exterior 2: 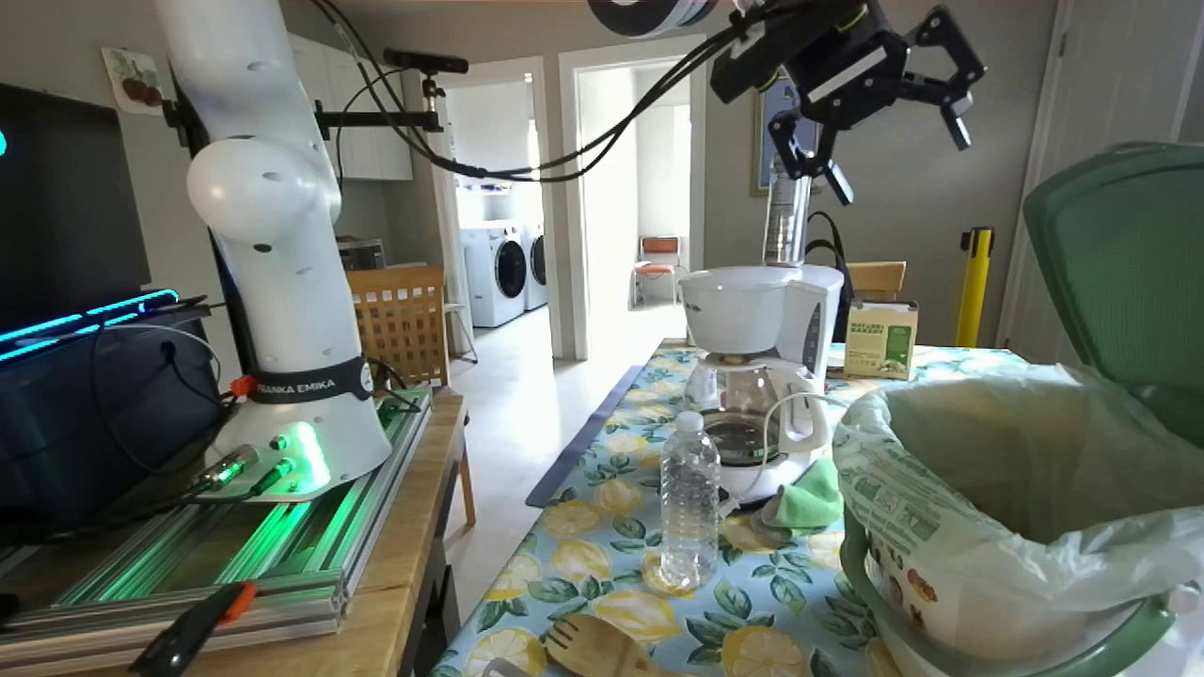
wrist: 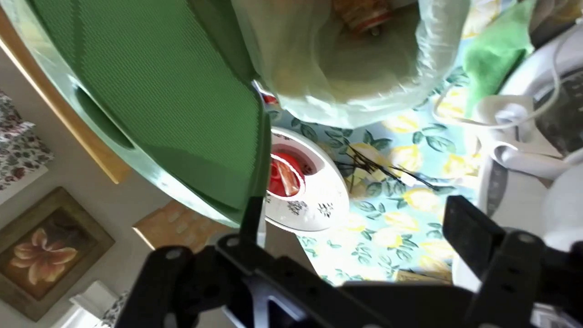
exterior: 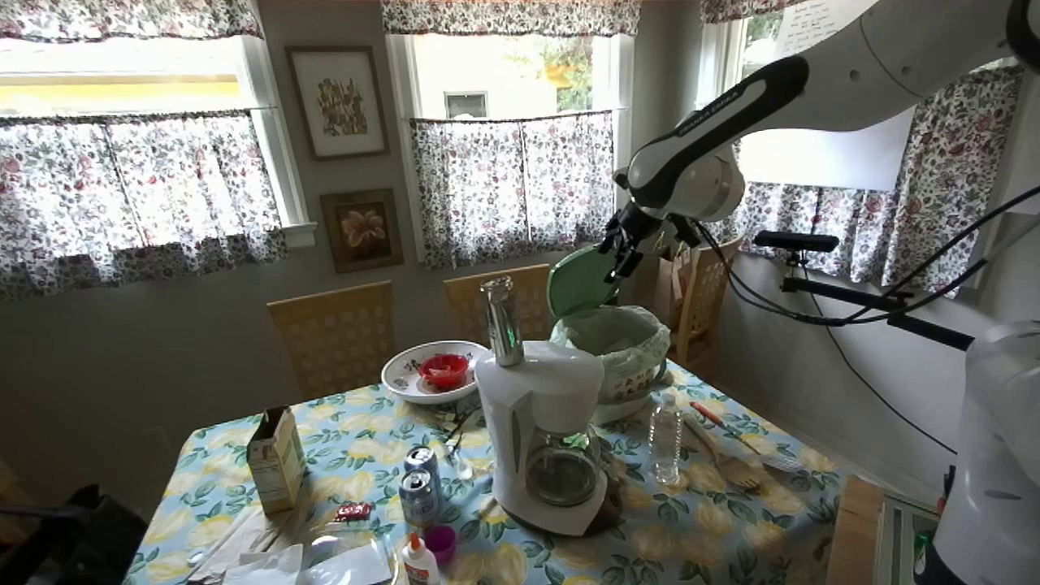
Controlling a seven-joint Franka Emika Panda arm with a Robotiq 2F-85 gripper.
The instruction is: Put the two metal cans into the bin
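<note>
The two metal cans stand upright close together on the table in an exterior view: a front can (exterior: 419,504) and a rear can (exterior: 422,460). They are hidden or out of view elsewhere. The bin (exterior: 630,383), a pale tub with a bag liner, stands at the table's far end, also in an exterior view (exterior 2: 917,583) and the wrist view (wrist: 346,102). Its green lid (exterior: 578,280) is up, and something brown-red lies inside (wrist: 364,16). My gripper (exterior: 611,262) is open and empty, high near the lid; it also shows in an exterior view (exterior 2: 900,160) and the wrist view (wrist: 358,228).
A white coffee maker (exterior: 540,370) stands between cans and bin, with a tall shiny cylinder (exterior: 502,321) on top. A clear bottle (exterior: 665,443), a white bowl (exterior: 406,378) with a red dish (exterior: 444,370), a box (exterior: 276,463) and a glue bottle (exterior: 419,561) stand around.
</note>
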